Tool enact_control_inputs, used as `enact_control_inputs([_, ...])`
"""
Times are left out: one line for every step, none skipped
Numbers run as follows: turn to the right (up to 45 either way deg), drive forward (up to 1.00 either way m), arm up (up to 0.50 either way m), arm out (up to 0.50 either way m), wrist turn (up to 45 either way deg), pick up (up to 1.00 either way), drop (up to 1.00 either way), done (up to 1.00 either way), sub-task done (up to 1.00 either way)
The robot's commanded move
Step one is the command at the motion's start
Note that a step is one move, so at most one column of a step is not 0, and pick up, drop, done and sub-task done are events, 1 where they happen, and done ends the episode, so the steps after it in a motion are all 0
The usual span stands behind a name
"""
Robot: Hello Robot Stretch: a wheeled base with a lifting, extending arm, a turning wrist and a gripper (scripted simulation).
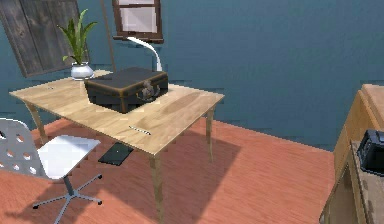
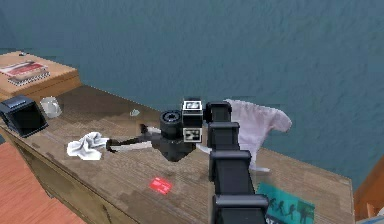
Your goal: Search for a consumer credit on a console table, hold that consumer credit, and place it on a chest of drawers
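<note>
The search seems done, with the gripper [image 2: 120, 147] out at the wooden top [image 2: 115, 190] near a small red patch [image 2: 160, 185], likely the card; I cannot tell whether it holds anything, and the pickup and delivery remain.

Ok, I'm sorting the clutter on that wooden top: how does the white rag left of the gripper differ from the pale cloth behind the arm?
The rag is small; the cloth is clearly bigger. The rag is plain white, the cloth white with a pinkish tint. The rag lies low in a bunch, while the cloth is heaped up taller. Both are crumpled and rest on the same wooden top.
</note>
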Motion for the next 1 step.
enact_control_inputs([0.0,0.0,0.0,0.0,24.0,0.0,0.0,0.0,0.0])
